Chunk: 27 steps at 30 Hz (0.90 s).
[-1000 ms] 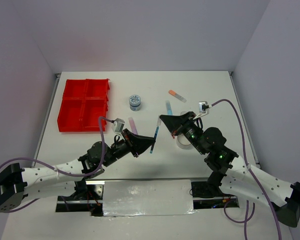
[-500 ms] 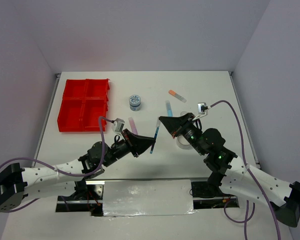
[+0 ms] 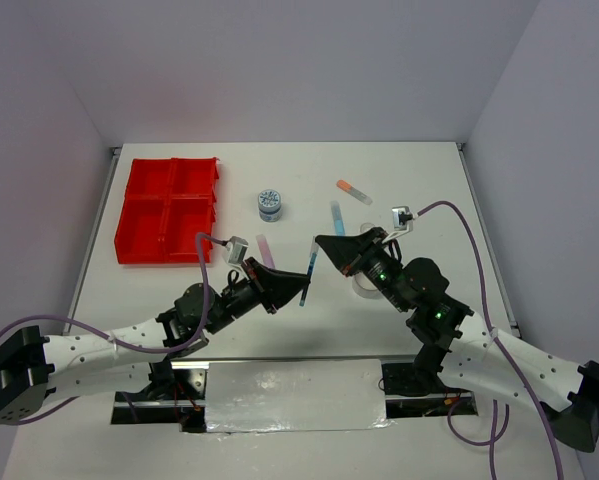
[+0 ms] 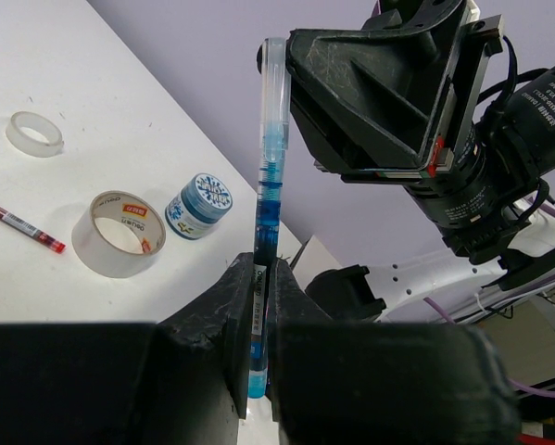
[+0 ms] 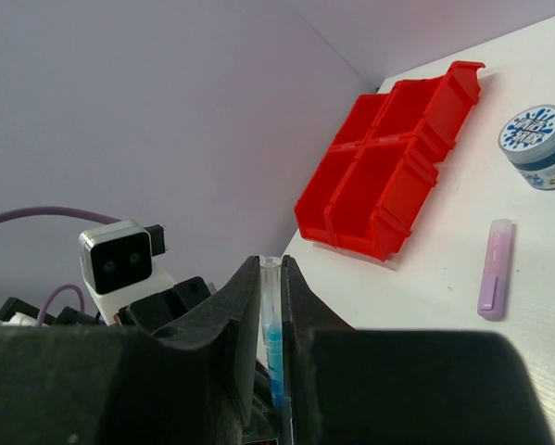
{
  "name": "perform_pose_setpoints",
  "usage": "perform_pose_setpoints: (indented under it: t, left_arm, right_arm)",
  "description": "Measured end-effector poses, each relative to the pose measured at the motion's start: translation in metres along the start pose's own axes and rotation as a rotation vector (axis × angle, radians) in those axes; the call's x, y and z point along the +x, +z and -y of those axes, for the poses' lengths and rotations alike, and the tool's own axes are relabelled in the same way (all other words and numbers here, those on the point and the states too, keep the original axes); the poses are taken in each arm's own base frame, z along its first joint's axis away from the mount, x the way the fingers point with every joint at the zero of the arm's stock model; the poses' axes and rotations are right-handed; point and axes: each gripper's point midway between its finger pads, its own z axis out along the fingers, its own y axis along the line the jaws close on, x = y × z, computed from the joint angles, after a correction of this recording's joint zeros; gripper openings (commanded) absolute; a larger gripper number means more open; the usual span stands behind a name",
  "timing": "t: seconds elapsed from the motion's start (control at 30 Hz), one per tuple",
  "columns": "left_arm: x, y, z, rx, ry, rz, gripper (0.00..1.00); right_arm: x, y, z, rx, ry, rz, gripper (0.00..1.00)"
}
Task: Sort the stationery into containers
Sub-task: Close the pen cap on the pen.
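Thin blue translucent plastic pen [image 3: 310, 268] is mid-air over the table centre with both claws pinching it: left gripper [image 3: 303, 291] on the near end, right gripper [image 3: 320, 241] on the far end. We'd let go with the right only, left grip firm, then carry it to the red four-compartment plastic tray [image 3: 144, 252], far left.

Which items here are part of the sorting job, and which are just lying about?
Job: blue pen, gripped by left hand and right hand; red tray; blue-lidded tub; purple marker; light-blue marker; orange-capped marker; tape roll; red pen.
Not the job: purple cable; silver panel.
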Motion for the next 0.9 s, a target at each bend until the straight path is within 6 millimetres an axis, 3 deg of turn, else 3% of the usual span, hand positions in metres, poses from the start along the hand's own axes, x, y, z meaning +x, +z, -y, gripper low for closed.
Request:
perform_pose_setpoints:
  t: [0.6,0.9]
  left_arm:
    - [-0.0045,-0.0036,0.0013,-0.003,0.011,0.008,0.00]
    - [-0.0015,-0.0084,-0.0014,0.000,0.098,-0.019,0.00]
  right_arm:
    - [0.0031,0.0000,-0.0032,-0.012,-0.014,-0.007,0.00]
    - [0.0099,0.0022,-0.0019,-0.012,-0.023,-0.034,0.00]
